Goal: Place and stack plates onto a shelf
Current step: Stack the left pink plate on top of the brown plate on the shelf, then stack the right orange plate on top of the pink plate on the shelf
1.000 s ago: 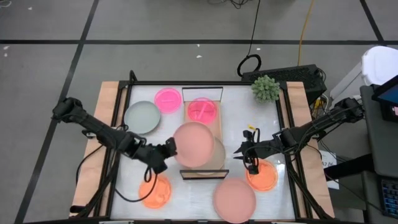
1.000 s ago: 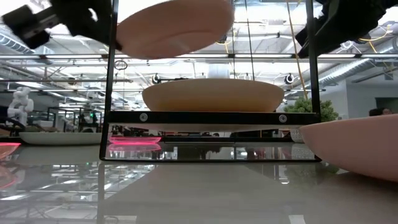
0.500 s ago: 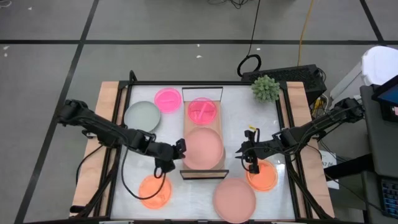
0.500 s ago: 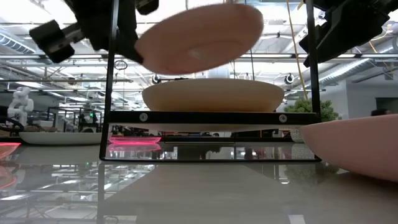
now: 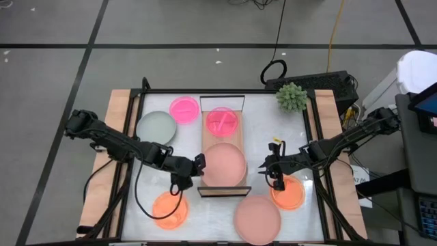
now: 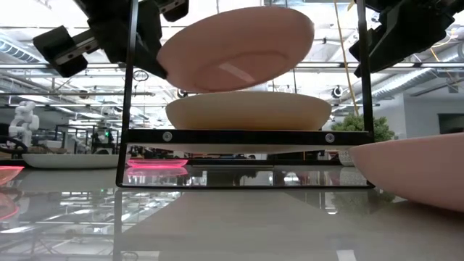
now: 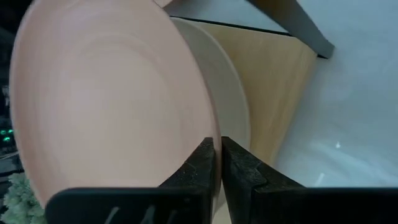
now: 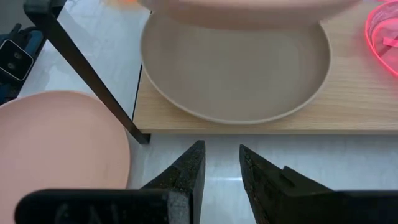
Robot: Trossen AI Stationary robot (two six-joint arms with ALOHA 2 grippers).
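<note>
Two plates lie nearest on the white tabletop: a large round dusty-pink plate [image 5: 257, 219] at the near edge, right of centre, and a small translucent orange plate [image 5: 169, 209] to the near left. A second translucent orange plate [image 5: 289, 194] sits on the right side, just beyond the large pink one. The right gripper [image 5: 273, 172] hangs over the far left edge of that orange plate, its two dark fingers [image 8: 186, 169] parted with nothing between them, just right of the shelf.

Next comes the long light-wood shelf [image 5: 209, 148] with thin black wire frames at its near and far ends, standing at the table's centre. On its near half rests a wide beige plate [image 6: 249, 111]. Above that plate, tilted with its right side higher and not touching it, is another dusty-pink plate [image 5: 224, 164]; the left gripper [image 5: 198, 166] pinches its left rim, fingers [image 7: 205, 169] closed tight on the edge.

Farther along the board lies a small hot-pink plate [image 5: 222, 121]. Left of the shelf, a pale grey-green plate [image 5: 156, 127] rests on the table, and another hot-pink plate [image 5: 184, 108] lies beyond it near the far edge. A spiky green plant [image 5: 291, 96] stands at the far right corner.
</note>
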